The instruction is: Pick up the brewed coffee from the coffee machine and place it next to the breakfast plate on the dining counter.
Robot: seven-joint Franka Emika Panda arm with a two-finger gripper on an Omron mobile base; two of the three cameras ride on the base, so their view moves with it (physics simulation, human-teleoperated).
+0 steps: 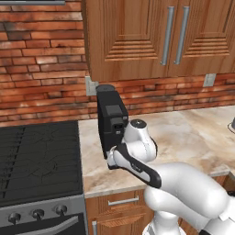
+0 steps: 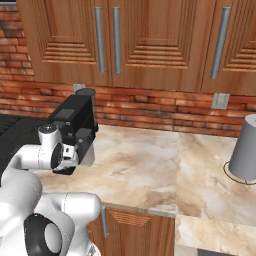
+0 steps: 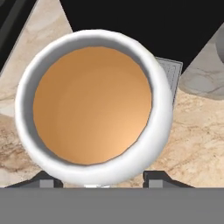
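The mug of brewed coffee [image 3: 92,107] is seen from directly above in the hand view, its white rim wide and its brown liquid level. It stands in front of the black coffee machine [image 1: 111,120], with the edge of the small grey drip base [image 3: 171,75] visible just behind its rim. The two dark fingertips [image 3: 159,178] are seen low at either side of the mug's handle, so the jaws [image 3: 99,180] are set wide around it, not yet pressing it.

In the left base view the machine is seen standing on the beige marbled bench [image 1: 183,137], close to the black stove [image 1: 39,158] and against the brick wall [image 1: 41,69]. The white arm is bent toward the machine's front, hiding the mug there. In the right base view a grey cylindrical container [image 2: 246,147] is seen well apart on the same bench, below the wooden wall cabinets [image 2: 150,40].
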